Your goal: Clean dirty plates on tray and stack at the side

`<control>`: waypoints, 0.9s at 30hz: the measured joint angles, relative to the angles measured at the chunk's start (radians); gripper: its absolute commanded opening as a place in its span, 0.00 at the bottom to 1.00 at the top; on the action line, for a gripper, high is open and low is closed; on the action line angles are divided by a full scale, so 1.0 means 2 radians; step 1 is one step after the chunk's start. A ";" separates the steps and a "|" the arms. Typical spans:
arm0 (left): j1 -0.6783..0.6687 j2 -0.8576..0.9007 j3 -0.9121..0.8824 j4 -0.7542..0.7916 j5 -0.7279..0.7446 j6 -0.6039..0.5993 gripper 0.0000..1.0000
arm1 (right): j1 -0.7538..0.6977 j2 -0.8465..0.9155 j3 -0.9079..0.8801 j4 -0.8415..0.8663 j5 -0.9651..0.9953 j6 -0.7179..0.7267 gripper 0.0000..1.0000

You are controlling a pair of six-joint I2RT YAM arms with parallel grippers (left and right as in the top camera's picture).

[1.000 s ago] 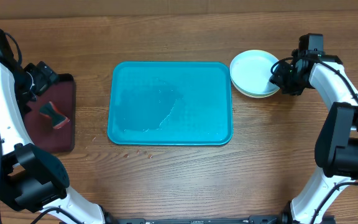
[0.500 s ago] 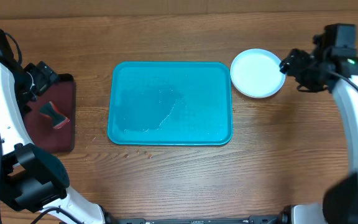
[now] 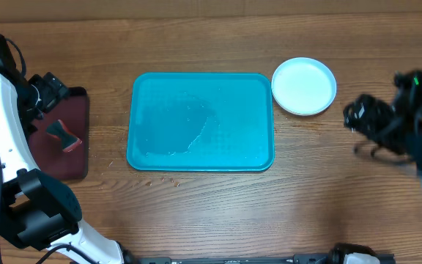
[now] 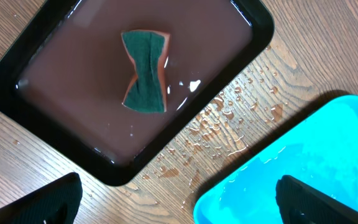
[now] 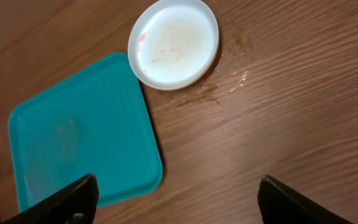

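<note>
No legible text or markings

Wooden worktop (image 3: 196, 213) has the turquoise tray (image 3: 201, 121) in the middle. White plate (image 3: 304, 86) sits by its far-right corner, a dark maroon tray (image 3: 72, 165) to its left, and water drops (image 4: 229, 124) in between.

Overhead: fixed high and looking straight down, with the whole table (image 3: 211, 213) in frame. The tray (image 3: 200, 121) is at centre, the white plate (image 3: 304, 86) upper right, the dark tray (image 3: 72, 165) at the left edge.

Left wrist: close, looking down. The dark tray with its sponge (image 4: 145, 71) fills the upper left (tray corner lower right).

Right wrist: farther back, looking down. The white plate is at top centre, the tray at left.

All three views share the tray.
</note>
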 measured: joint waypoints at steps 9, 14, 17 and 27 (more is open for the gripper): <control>0.000 0.000 0.000 0.000 0.000 0.000 1.00 | 0.000 -0.081 -0.046 -0.066 -0.004 -0.003 1.00; 0.000 0.000 0.000 0.000 0.000 0.000 1.00 | 0.000 -0.076 -0.050 -0.085 -0.012 -0.003 1.00; 0.000 0.000 0.000 0.000 0.000 0.000 1.00 | 0.000 -0.072 -0.050 -0.085 -0.013 -0.003 1.00; 0.000 0.000 0.000 0.000 0.000 0.000 1.00 | 0.000 -0.036 -0.050 -0.085 -0.013 -0.003 1.00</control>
